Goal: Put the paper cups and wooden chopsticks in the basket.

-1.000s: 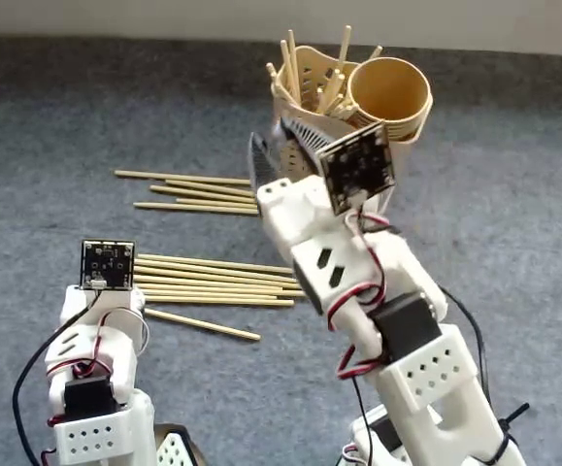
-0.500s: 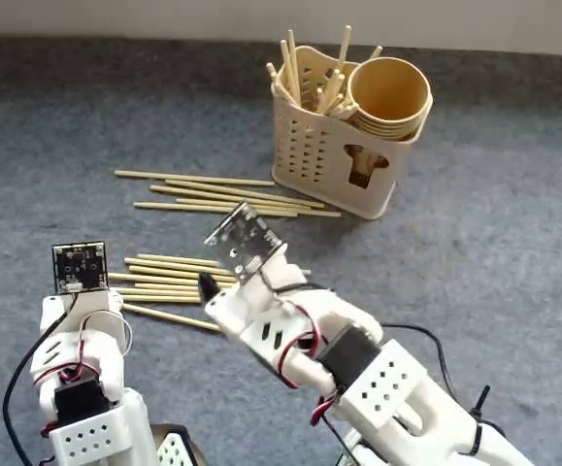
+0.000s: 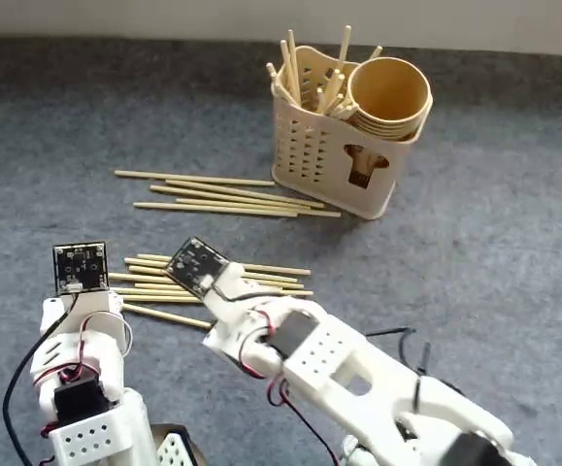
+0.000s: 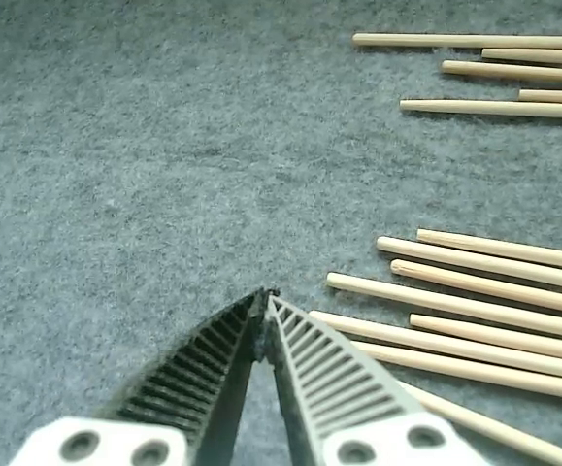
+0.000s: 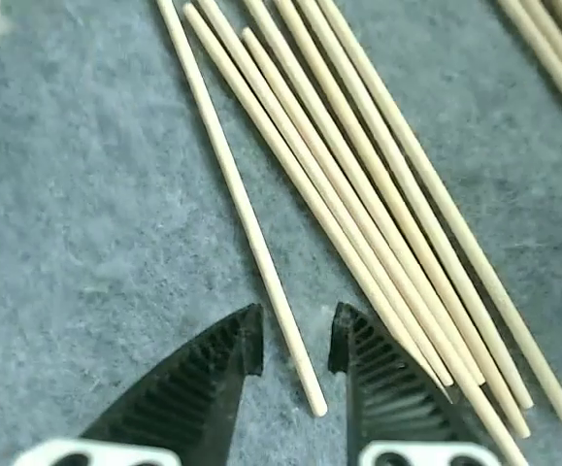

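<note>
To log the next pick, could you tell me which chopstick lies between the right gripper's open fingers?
The lone chopstick lying apart from the bundle: its end sits inside the open right gripper, while the bundled ones pass outside one finger.

Cups [image 3: 389, 95] in basket [image 3: 317, 160] — loose chopsticks [image 3: 213, 195] on carpet [image 3: 499, 257] before it.

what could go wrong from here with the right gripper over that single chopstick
1. The right gripper is open around the very end of the lone chopstick; pinched there, the stick may swing or slip out.
2. One finger sits close to the chopstick bundle, so closing might nudge or catch a neighbour.
3. The basket is crowded with leaning sticks beside the paper cups; another may snag going in.
</note>
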Controlling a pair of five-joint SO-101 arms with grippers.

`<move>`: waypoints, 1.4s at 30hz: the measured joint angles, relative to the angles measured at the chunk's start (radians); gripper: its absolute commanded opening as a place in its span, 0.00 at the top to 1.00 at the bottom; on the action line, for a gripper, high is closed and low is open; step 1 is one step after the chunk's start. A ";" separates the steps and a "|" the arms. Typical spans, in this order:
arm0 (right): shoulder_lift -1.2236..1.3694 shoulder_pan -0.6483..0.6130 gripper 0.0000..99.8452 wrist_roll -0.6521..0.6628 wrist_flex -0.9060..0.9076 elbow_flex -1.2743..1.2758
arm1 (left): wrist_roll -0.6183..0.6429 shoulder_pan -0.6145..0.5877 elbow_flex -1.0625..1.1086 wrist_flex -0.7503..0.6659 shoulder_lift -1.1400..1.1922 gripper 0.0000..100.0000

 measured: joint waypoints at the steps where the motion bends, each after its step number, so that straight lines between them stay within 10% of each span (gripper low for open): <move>1: 0.043 0.000 0.88 0.002 0.000 -0.025 | 0.000 0.000 0.000 0.000 0.000 0.99; 23: 0.483 0.008 0.99 0.110 -0.006 -0.244 | 0.000 0.000 0.000 0.000 0.000 0.99; 35: 0.400 0.140 1.00 0.195 0.454 -0.334 | 0.000 0.000 0.000 0.000 0.000 0.99; 42: 0.322 0.210 0.99 0.459 0.592 -0.302 | 0.000 0.000 0.000 0.000 0.000 0.99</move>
